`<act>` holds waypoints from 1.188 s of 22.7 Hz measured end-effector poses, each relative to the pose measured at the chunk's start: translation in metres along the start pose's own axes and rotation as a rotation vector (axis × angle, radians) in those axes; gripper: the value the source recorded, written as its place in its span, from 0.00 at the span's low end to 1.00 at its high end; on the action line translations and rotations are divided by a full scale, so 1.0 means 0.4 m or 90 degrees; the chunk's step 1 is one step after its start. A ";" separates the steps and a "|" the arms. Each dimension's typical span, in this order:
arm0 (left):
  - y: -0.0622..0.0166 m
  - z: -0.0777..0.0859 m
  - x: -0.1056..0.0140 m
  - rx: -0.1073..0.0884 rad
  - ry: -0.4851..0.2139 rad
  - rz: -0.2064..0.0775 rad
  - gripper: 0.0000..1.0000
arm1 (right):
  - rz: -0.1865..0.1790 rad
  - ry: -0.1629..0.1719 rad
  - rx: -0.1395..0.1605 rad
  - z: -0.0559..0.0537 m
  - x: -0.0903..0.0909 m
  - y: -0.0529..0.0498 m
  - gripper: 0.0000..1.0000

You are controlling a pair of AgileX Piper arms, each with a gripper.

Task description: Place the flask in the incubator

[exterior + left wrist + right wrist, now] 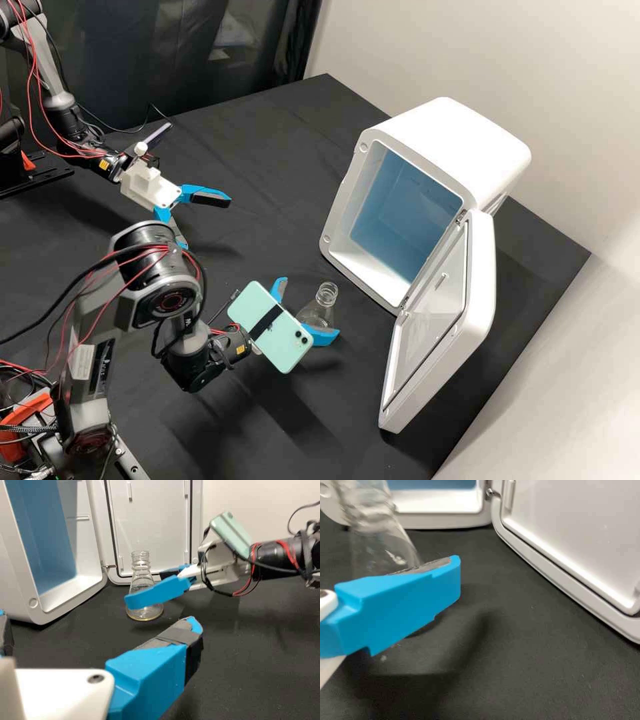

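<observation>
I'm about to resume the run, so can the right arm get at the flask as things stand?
Probably yes: the right gripper has its jaws open on either side of the upright flask, with nothing in between.

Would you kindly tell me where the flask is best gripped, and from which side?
Probably across the upper cone, just under the neck, coming in level from the side away from the incubator. The flask stands upright, its walls narrow upward, and the right gripper straddles it, open.

Upright flask (141, 577) between fingers (157, 592) of the right pincer (146, 586), beside open incubator (65, 594)
</observation>
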 end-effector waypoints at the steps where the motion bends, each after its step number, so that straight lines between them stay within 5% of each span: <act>1: 0.000 0.000 0.000 0.000 0.000 0.000 1.00 | 0.001 -0.005 0.002 0.006 0.005 0.001 1.00; 8: -0.002 0.000 -0.006 0.000 0.001 -0.003 1.00 | 0.020 -0.008 0.004 0.014 0.030 0.017 1.00; 20: -0.002 0.000 -0.006 0.000 0.001 -0.003 1.00 | 0.064 0.020 0.005 -0.031 0.075 0.036 1.00; 27: -0.002 0.000 -0.006 0.000 0.001 -0.003 1.00 | 0.052 0.025 -0.004 -0.041 0.123 0.008 1.00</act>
